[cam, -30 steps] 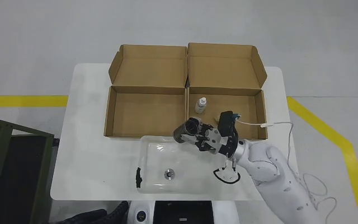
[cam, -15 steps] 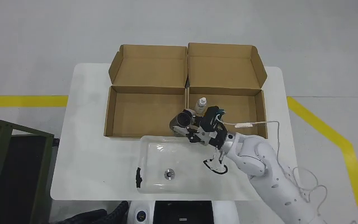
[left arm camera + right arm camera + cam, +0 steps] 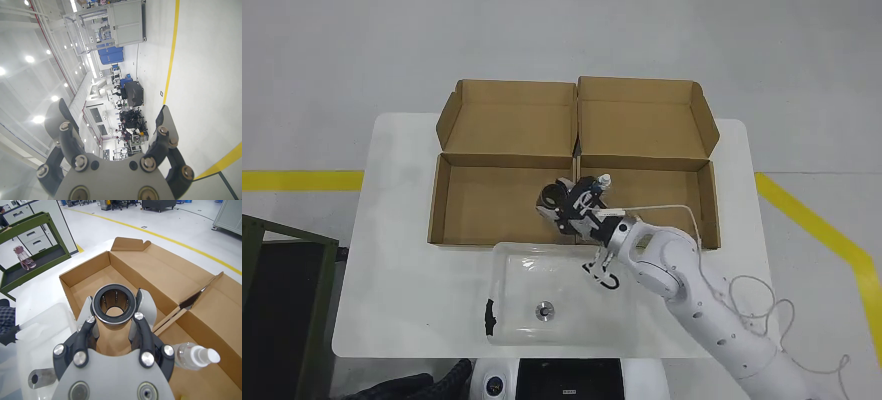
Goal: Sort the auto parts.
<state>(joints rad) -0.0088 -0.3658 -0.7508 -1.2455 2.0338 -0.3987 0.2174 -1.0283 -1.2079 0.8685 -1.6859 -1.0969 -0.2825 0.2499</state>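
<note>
My right gripper [image 3: 115,306] [image 3: 560,207] is shut on a dark cylindrical bearing sleeve [image 3: 114,307] [image 3: 550,203], holding it above the right end of the left cardboard box [image 3: 500,205] [image 3: 88,283]. A small spray bottle [image 3: 601,183] [image 3: 196,356] stands in the right box [image 3: 672,200]. In the clear plastic bin [image 3: 512,300] lies a short metal cylinder [image 3: 543,312] [image 3: 40,378], with a black part [image 3: 488,318] at its left rim. My left gripper [image 3: 113,113] is open, pointing out into the room with nothing between its fingers.
Both boxes have their lids folded back toward the far table edge. A green shelf cart [image 3: 32,264] stands left of the white table [image 3: 392,250]. A black cable loop [image 3: 604,280] hangs from the right arm over the bin.
The right arm has carried the bearing sleeve leftward and farther back, from over the bin's far rim to over the left box's right end.
</note>
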